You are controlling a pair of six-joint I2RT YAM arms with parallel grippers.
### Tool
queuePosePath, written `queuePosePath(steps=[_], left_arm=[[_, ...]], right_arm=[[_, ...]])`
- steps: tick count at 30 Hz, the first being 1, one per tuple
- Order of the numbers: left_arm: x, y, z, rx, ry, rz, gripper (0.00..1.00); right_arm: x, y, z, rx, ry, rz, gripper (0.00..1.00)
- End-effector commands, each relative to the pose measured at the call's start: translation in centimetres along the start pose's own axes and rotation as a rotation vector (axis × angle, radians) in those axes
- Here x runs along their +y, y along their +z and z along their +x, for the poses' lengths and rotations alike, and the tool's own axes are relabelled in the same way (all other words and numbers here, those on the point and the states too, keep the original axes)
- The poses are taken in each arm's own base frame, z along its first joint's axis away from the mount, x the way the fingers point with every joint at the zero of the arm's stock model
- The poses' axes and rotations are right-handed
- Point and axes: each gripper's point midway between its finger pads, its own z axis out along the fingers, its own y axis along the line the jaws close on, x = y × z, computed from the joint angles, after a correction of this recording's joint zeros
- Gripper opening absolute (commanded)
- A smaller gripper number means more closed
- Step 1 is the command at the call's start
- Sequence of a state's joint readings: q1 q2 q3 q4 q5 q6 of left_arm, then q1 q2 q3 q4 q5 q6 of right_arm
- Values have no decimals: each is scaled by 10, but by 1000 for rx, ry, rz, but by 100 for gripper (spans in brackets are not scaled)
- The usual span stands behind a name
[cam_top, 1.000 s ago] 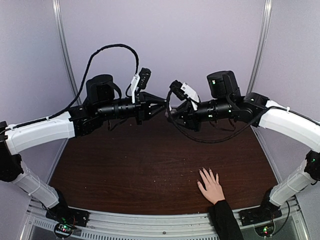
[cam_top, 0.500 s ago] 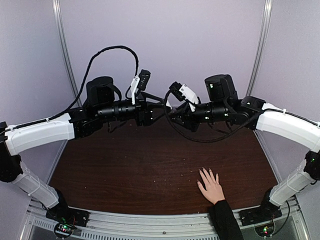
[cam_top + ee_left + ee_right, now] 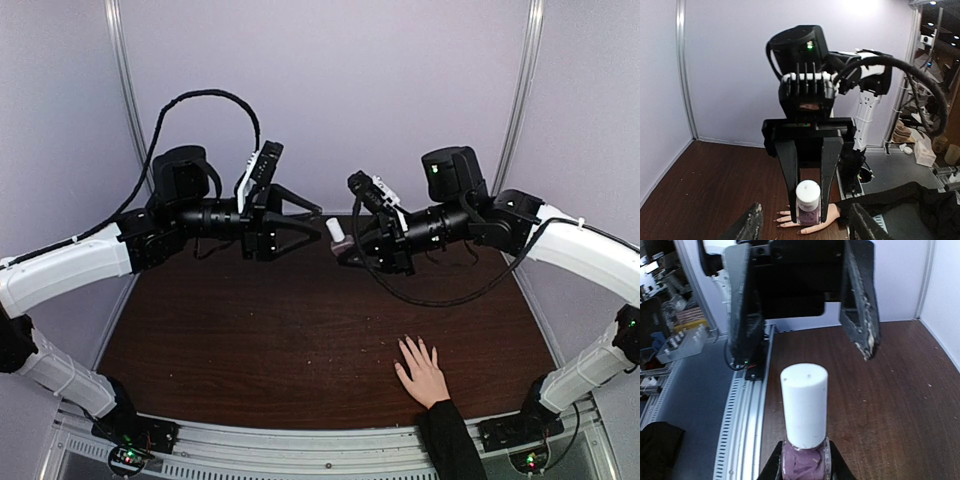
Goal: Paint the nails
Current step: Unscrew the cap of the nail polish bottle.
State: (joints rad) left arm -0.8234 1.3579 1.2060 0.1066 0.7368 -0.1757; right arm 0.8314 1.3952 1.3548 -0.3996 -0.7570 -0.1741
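Note:
A small clear bottle (image 3: 804, 405) of purple polish with a white cap is pinched at its glass body by my right gripper (image 3: 804, 467), held up in mid-air. In the top view the bottle (image 3: 337, 233) points left, toward my left gripper (image 3: 320, 224), which stands open a short way off the cap, touching nothing. From the left wrist, the bottle (image 3: 808, 202) sits between the right gripper's black fingers, beyond my own open fingertips (image 3: 752, 225). A light-skinned hand (image 3: 422, 370) with a black sleeve lies flat on the table at the near right. Its nails (image 3: 777, 213) show as small dark tips.
The dark wooden table (image 3: 250, 340) is ringed by pale walls and two upright metal posts (image 3: 125, 90). An aluminium rail (image 3: 300, 450) runs along the near edge by the arm bases. Loose black cables (image 3: 420, 295) hang under the right arm.
My left gripper has opened and drawn back to the left, away from the bottle's cap. The right gripper has shifted slightly, still holding the bottle with its cap on. The hand has not moved.

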Motion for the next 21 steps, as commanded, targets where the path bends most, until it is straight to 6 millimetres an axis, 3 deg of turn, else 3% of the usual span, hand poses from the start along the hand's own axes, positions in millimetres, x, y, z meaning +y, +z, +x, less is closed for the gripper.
queuePosePath(steps=[1,6,21], left_arm=[[-43,-12,-16,-39,127,220,59],[-59,-16,-21,-66,168,318,56],[-73,-6,-27,-50,175,448,52]], right_arm=[[47,-9,-17,-49,-25,-280,0],[61,-11,-26,-82,-1,-379,0],[76,2,-28,-64,82,-533,0]])
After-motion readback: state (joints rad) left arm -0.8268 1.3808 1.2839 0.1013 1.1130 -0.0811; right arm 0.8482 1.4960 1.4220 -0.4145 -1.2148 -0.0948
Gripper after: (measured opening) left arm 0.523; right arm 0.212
